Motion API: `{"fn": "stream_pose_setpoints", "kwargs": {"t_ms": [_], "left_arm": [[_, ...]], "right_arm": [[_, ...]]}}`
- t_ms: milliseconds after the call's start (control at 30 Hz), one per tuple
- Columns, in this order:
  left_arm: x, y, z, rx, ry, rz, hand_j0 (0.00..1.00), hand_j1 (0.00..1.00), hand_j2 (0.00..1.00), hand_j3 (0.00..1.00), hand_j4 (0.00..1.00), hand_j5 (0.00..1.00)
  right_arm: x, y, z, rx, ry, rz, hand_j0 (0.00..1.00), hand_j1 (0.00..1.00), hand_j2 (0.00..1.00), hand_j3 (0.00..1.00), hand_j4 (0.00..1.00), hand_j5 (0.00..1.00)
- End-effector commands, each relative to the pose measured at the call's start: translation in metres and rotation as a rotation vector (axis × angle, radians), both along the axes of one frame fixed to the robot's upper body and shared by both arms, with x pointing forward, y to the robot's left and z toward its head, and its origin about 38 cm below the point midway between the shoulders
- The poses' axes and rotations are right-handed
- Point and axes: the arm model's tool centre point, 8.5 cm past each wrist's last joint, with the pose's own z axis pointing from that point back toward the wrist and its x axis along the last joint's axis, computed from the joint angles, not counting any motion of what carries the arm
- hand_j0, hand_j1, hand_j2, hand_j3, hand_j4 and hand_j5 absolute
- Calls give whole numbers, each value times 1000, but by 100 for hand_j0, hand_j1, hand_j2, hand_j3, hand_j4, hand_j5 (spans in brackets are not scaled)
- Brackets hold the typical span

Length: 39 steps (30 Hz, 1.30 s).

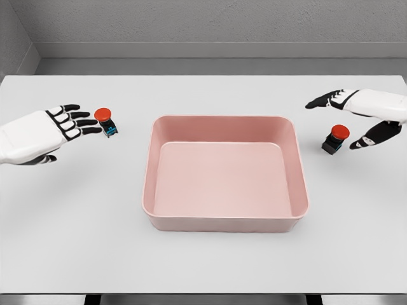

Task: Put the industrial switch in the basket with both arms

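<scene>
Now we close spread, empty left hand [54, 130] on left switch [107, 122], mid-left; right hand [362, 111], wide and empty, brackets right switch [335, 138], mid-right; basket [225, 222] centre of bench [76, 241].

Two red-capped industrial switches: one with blue base [107, 122] at nine o'clock, one with black base [335, 138] at three o'clock, both tilted, outside pink rectangular basket [225, 220] sitting open and centred.
</scene>
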Motion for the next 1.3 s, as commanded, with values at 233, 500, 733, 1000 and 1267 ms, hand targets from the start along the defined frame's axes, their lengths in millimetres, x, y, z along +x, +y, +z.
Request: {"fn": "stream_pose_setpoints", "kwargs": {"t_ms": [233, 500, 733, 1000, 1267], "left_arm": [[42, -11, -13, -49, 13, 29, 100, 100, 100, 100, 100, 100], [59, -46, -20, 87, 97, -7, 100, 100, 100, 100, 100, 100], [87, -49, -19, 102, 108, 17, 100, 100, 100, 100, 100, 100], [96, -56, -27, 100, 111, 25, 100, 100, 100, 100, 100, 100], [114, -41, -35, 71, 140, 100, 100, 100, 100, 100, 100, 100]], "right_arm": [[0, -5, 0, 11, 0, -19, 100, 100, 100, 100, 100, 100], [8, -18, -21, -59, 31, -68, 100, 100, 100, 100, 100, 100], [18, -8, -33, -125, 16, -54, 100, 100, 100, 100, 100, 100], [23, -12, -45, -158, 24, -78, 100, 100, 100, 100, 100, 100], [37, -10, -66, -167, 50, -115, 100, 100, 100, 100, 100, 100]]}}
